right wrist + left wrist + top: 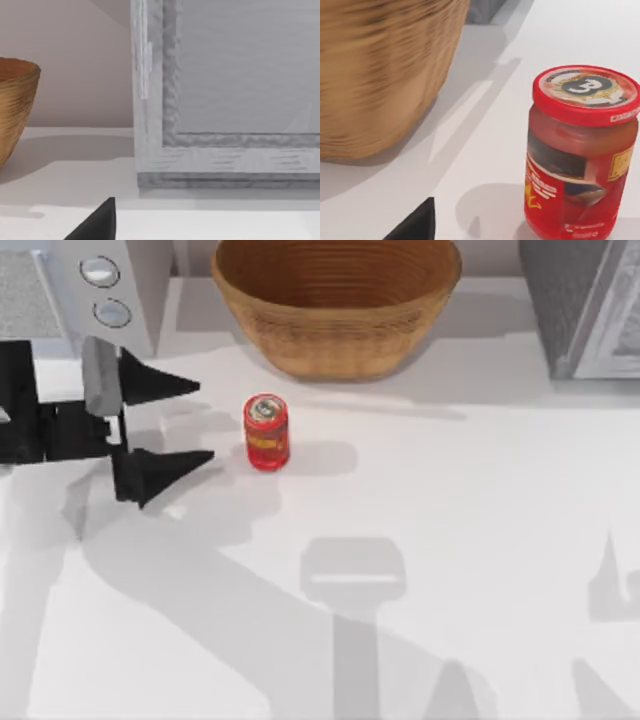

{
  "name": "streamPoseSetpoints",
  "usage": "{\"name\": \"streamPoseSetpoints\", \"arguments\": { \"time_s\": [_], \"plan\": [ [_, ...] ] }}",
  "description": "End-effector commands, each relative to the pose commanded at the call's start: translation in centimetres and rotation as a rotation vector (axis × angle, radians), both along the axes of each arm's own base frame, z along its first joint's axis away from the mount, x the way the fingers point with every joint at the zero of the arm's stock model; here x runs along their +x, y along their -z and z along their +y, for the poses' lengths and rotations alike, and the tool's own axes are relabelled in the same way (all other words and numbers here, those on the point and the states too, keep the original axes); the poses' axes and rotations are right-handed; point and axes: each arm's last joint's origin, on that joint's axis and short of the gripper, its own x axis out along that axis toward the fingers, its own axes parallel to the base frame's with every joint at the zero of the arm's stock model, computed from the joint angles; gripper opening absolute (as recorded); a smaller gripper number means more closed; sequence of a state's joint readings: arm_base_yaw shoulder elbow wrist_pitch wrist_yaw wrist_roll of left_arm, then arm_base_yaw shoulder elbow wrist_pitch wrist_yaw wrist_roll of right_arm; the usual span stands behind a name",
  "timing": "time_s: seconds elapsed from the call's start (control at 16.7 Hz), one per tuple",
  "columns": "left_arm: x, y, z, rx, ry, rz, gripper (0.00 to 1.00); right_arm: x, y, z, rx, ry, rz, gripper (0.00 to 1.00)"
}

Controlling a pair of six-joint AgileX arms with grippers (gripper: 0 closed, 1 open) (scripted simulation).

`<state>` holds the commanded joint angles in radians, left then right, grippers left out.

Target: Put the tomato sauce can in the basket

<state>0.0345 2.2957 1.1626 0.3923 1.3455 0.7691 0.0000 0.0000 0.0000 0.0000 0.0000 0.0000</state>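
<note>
From above, the left claw [205, 422] sits at the left side of the surface [450, 540], its 2 dark fingers spread wide and pointing right toward the tomato sauce can [266, 432]. The can stands upright just beside the fingertips, not yet between them, and nothing is gripped. The gap looks wider than the can, so this spread probably serves a sideways approach that lets the fingers pass on either side of it. The basket [335, 310] rests at the far edge of the surface, a little right of the can and near it, so the carry should be short. A grey appliance with 2 round dials [105, 290] stands at the far left, and a grey framed box [585, 305] at the far right.

In the left wrist view the can [580, 155] is close ahead, its red lid and label clear, standing on the white surface with the basket's woven wall [385, 75] beside it and apart from it. 1 dark fingertip [417, 225] shows at the picture's edge, short of the can.

In the right wrist view the grey framed box [225, 100] looms ahead, the basket [15, 105] lies farther off, and 1 fingertip [97, 225] shows; I cannot tell the right claw's opening. That arm seems parked at the right.
</note>
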Motion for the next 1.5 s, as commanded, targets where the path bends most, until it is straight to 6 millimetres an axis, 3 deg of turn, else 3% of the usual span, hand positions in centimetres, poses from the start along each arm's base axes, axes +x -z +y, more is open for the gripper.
{"name": "streamPoseSetpoints", "arguments": {
  "time_s": [0.3, 0.84, 1.02, 1.38, 1.5],
  "plan": [
    [1.2, 2.3, -1.8, -0.045, 0.091, 0.017, 1.00, 0.0, 0.0, 0.0, 0.000, 0.000, 0.000, 1.00],
    [1.4, 2.6, -2.3, -0.049, 0.098, 0.024, 1.00, 0.0, 0.0, 0.0, 0.000, 0.000, 0.000, 1.00],
    [2.0, 3.0, -3.7, -0.049, 0.098, 0.023, 1.00, 0.0, 0.0, 0.0, 0.000, 0.000, 0.000, 1.00],
    [2.2, 3.1, -8.4, -0.049, 0.098, 0.017, 1.00, 0.0, 0.0, 0.0, 0.000, 0.000, 0.000, 1.00],
    [2.1, 3.2, -8.8, -0.048, 0.098, 0.019, 1.00, 0.0, 0.0, 0.0, 0.000, 0.000, 0.000, 1.00]
  ]
}}
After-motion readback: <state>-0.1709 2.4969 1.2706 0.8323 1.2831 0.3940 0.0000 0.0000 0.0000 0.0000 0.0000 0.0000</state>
